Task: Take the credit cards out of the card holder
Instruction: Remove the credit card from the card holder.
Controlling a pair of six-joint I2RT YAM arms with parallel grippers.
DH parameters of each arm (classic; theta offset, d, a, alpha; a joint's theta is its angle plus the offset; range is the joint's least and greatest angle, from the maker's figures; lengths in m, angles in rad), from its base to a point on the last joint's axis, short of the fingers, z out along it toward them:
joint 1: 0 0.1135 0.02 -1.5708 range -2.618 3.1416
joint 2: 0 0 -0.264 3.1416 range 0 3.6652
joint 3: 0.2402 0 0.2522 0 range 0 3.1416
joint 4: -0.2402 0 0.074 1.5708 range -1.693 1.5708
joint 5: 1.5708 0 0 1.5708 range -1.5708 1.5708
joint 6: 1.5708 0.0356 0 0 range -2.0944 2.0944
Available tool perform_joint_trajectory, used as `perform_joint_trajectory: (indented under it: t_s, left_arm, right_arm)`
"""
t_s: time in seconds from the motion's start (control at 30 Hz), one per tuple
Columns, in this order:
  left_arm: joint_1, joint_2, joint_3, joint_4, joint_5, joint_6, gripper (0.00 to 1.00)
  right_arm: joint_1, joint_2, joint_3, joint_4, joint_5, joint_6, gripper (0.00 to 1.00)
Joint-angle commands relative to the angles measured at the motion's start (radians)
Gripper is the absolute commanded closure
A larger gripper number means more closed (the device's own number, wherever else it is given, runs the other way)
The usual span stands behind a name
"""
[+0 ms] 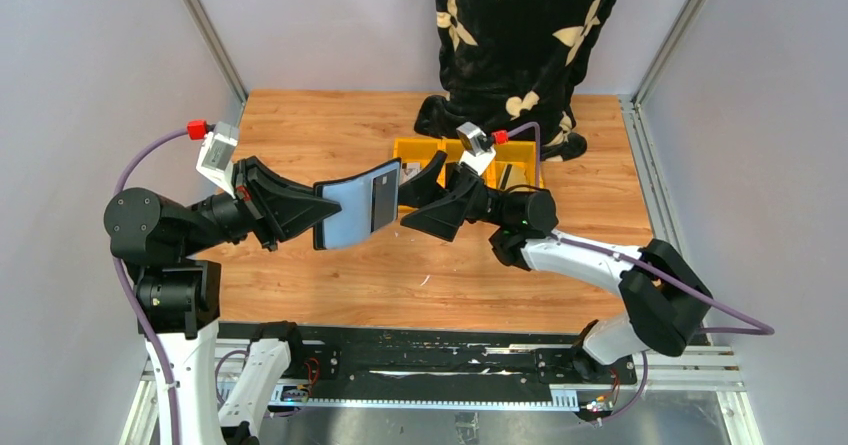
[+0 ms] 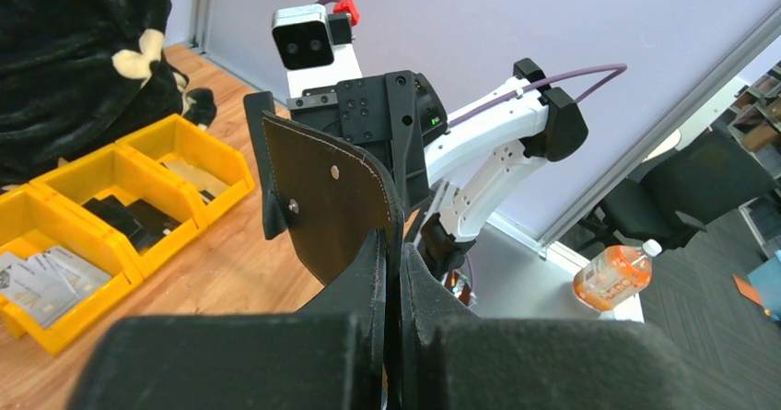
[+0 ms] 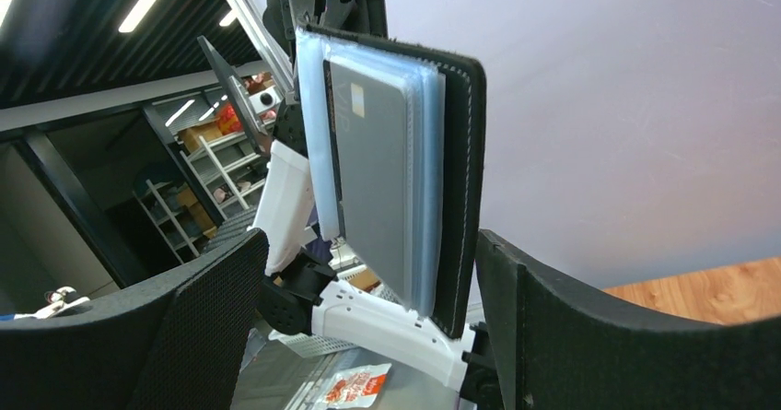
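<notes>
My left gripper (image 1: 320, 209) is shut on the black card holder (image 1: 356, 205) and holds it open and upright above the table. In the left wrist view the jaws (image 2: 396, 244) pinch its leather flap (image 2: 332, 198), snap stud showing. In the right wrist view the holder (image 3: 460, 180) faces me with pale blue sleeves and a grey credit card (image 3: 368, 170) in the front sleeve. My right gripper (image 1: 418, 197) is open, its fingers either side of the holder's lower edge (image 3: 373, 244), touching nothing.
Yellow bins (image 1: 520, 160) stand in a row behind the grippers. In the left wrist view the nearest bin (image 2: 55, 327) holds pale cards (image 2: 37, 276) and the middle one dark items (image 2: 129, 216). A black patterned plush cloth is draped at the table's far edge.
</notes>
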Motion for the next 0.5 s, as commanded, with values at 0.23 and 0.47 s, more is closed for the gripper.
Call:
perform_joint_trajectory:
  t_s: [0.23,0.47]
  left_arm:
    - [-0.004,-0.014,-0.02,0.037,0.012,-0.019,1.0]
    - [-0.004,-0.022,0.011,-0.179,-0.055,0.214,0.99]
  right_arm:
    - [0.082,0.043,0.085,0.082,0.046,-0.009,0.33]
    - [0.072,-0.023,0.008,0.058,0.074,-0.015,0.91]
